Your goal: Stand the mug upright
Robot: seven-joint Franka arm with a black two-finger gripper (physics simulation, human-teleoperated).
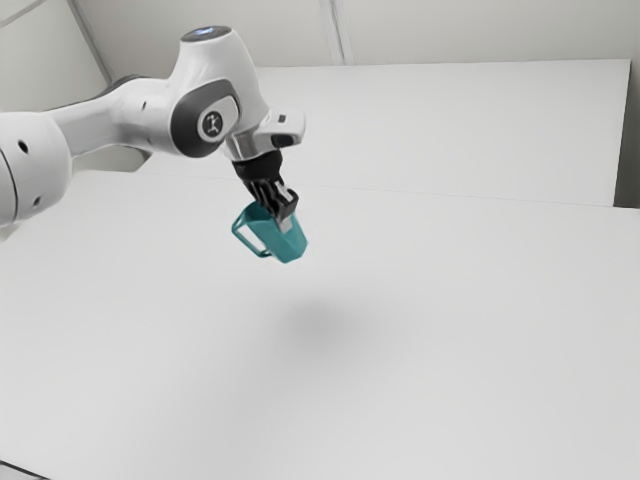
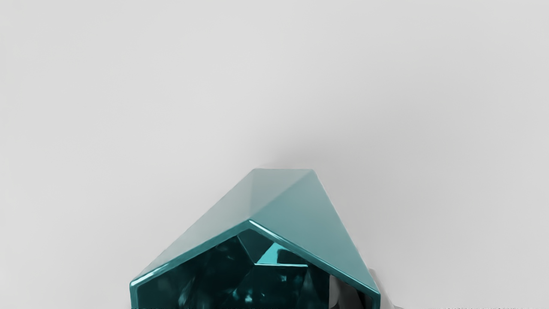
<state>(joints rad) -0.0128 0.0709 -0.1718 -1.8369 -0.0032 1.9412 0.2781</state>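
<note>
Mug [image 1: 290, 246] hangs gripped by hand [image 1: 283, 213]; exterior view shows handle [image 1: 246, 243], wrist view interior [image 2: 214, 274].

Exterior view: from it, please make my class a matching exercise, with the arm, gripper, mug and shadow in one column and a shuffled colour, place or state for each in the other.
1. Arm
2. Gripper
3. Mug
4. Shadow

A. Teal, tilted, held in the air
B. Soft grey, on the table
C. Mostly white, coming in from the exterior view's left
D. Black, closed on a teal wall

Right pairs: 1-C, 2-D, 3-A, 4-B
</note>
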